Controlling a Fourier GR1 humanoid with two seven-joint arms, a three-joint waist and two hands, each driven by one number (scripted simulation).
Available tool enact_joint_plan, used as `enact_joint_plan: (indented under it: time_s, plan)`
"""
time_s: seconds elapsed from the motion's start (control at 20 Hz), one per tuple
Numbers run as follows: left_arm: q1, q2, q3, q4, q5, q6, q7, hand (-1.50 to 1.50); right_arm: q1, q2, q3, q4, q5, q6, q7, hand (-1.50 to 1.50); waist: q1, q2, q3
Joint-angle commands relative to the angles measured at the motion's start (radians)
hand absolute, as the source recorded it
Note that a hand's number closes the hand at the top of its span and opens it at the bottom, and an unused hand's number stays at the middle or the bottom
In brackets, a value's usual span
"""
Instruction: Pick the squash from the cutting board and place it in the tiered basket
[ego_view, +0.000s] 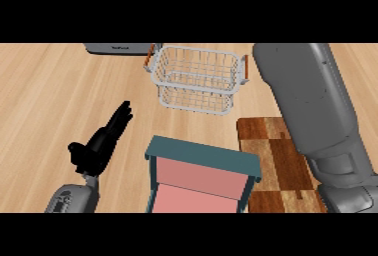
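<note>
Left hand (94, 147) open, fingers straight, above counter (44, 90).

The right forearm (310, 100) runs straight out past the top edge, so the right hand is out of shot. That arm also blankets the right side of the board (269, 150), and there is no telling what lies under it. Top left, a grey appliance (118, 48) is clipped by the edge, and the teal box (203, 157) is cut off below.
</note>
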Motion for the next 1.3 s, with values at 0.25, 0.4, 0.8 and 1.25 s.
enact_joint_plan:
  time_s: [0.25, 0.4, 0.8, 1.25]
  plan:
    - [0.05, -0.002, -0.015, -0.052, -0.009, -0.011, 0.0, 0.0, -0.161, 0.089, -0.037, 0.386, 0.036, -0.171, -0.161, 1.5, 0.009, 0.002, 0.0]
    - [0.025, 0.006, -0.007, -0.094, 0.019, -0.029, 0.062, 0.0, -0.188, 0.116, -0.055, 0.476, 0.017, -0.225, -0.208, 1.5, 0.016, 0.004, 0.0]
    - [0.014, -0.035, -0.026, -0.005, -0.028, 0.004, 0.005, 0.0, -0.261, 0.117, -0.119, 0.613, -0.165, -0.237, -0.214, 1.5, 0.016, 0.005, 0.0]
    - [-0.016, -0.027, -0.02, 0.007, -0.032, -0.007, 0.003, 0.0, -0.282, 0.118, -0.181, 0.714, -0.426, -0.348, -0.158, -1.5, 0.03, 0.005, 0.0]
